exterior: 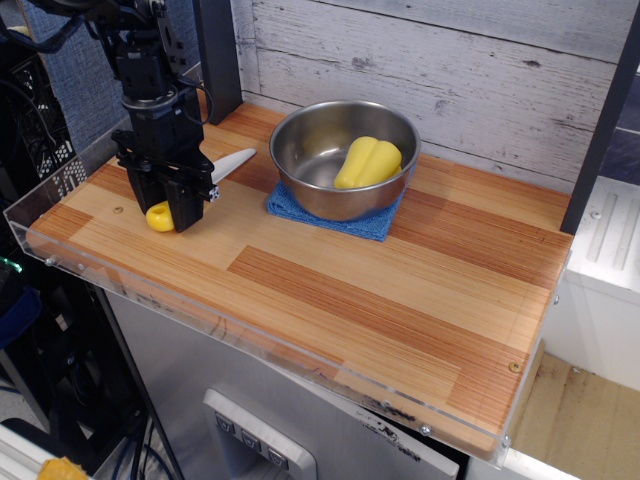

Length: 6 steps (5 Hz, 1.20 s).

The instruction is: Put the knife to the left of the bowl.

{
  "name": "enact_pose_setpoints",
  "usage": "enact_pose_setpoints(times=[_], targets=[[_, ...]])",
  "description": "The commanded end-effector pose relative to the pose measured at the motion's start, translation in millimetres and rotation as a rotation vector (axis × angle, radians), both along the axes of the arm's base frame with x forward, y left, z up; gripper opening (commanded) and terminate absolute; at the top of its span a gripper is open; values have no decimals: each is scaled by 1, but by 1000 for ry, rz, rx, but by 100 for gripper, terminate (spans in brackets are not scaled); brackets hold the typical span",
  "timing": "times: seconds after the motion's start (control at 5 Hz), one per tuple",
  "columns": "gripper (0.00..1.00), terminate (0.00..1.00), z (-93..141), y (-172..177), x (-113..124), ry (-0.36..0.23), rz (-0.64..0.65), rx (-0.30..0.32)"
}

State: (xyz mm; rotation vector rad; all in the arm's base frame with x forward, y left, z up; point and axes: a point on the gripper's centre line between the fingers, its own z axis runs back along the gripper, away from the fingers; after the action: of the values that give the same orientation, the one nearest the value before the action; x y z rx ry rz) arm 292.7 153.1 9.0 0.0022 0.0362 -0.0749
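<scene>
A: At the frame's left, the black jaws are clamped on the white-bladed, yellow-handled toy knife, low over the wooden worktop.

B: Placing step, then. Left of the shiny round steel bowl already; lowering and releasing should follow.

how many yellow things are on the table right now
2. The knife's yellow handle sticks out below the gripper, left of the bowl. The yellow pepper toy lies inside the bowl. Nothing else yellow shows on the table.
</scene>
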Motion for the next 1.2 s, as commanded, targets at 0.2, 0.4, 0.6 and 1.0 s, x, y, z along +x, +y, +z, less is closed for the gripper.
enact_pose_setpoints(times=[0.2,0.4,0.6,1.0], targets=[[100,0,49,7,-13,-100,37,46],[100,0,97,-8,-5,-224,14,36],[100,0,147,-30,-2,-313,-50,8],[100,0,167,-82,-1,-294,-161,-45]])
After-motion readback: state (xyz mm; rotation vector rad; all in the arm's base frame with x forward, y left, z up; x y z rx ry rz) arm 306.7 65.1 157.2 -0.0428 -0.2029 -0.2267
